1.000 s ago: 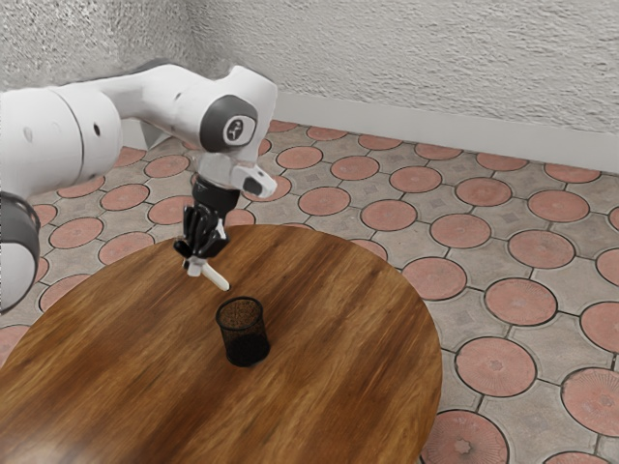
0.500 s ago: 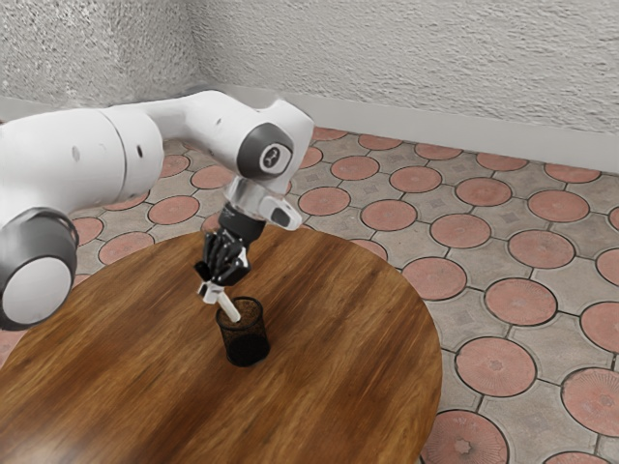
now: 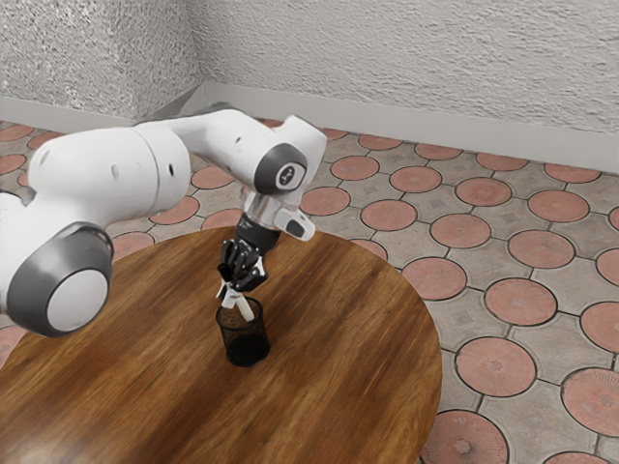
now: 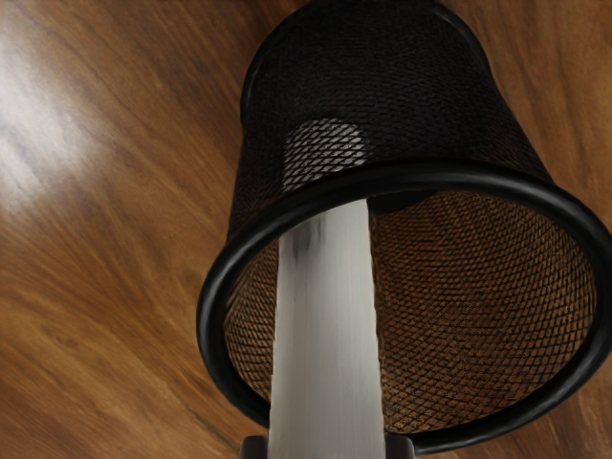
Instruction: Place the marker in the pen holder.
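Just above the pen holder's rim is my gripper [image 3: 230, 292], shut on the white marker [image 3: 246, 309], which slants down into the mouth of the black mesh pen holder [image 3: 246, 346]. In the wrist view the marker [image 4: 327, 335] runs from between the gripper's fingertips [image 4: 327, 448] through the opening of the pen holder [image 4: 392, 105]. Its far end shows through the mesh wall, inside the holder. The holder stands upright on the table.
The round wooden table [image 3: 358, 319] carries the holder, with bare wood around it. Its curved edge lies towards the exterior view's right. Beyond are the tiled floor [image 3: 493, 366] and a pale textured wall [image 3: 416, 68].
My hand has moved towards the exterior view's right and lower, carrying the marker from beside and above the holder to inside its mouth. The pen holder has not moved.
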Tool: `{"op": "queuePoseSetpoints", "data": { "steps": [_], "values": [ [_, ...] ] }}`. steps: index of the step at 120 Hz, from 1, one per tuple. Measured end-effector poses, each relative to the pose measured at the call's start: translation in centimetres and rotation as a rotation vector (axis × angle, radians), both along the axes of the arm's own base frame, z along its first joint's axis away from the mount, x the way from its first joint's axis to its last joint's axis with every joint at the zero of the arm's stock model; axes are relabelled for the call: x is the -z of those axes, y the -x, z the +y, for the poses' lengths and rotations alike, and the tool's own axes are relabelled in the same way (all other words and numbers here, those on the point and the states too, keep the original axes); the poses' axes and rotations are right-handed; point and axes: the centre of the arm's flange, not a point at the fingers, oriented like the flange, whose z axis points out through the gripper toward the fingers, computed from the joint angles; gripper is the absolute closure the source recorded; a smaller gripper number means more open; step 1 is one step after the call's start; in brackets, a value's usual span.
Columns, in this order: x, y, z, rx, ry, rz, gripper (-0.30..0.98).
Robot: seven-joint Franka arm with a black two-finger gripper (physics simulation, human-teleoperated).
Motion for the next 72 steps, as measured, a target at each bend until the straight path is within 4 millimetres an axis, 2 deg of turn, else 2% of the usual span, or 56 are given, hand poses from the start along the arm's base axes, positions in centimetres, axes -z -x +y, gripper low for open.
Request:
{"op": "queuePoseSetpoints", "data": {
  "steps": [4,23,34,40,46,58,66,72],
  "values": [
    [0.2,0.0,0.0,0.001,-0.001,0.000,0.71],
    [0.5,0.0,-0.1,-0.004,0.003,0.003,0.37],
    [0.3,-0.1,-0.2,-0.005,0.005,-0.003,0.25],
    [-0.6,-0.2,-0.2,-0.005,0.010,-0.019,0.21],
    [-3.8,-0.3,-0.1,-0.005,0.030,-0.077,0.17],
    [-13.6,1.2,1.8,-0.008,0.105,-0.277,0.12],
    [-17.9,2.7,5.9,-0.062,0.160,-0.400,0.09],
    [-20.1,3.8,8.7,-0.104,0.200,-0.471,0.08]
  ]
}}
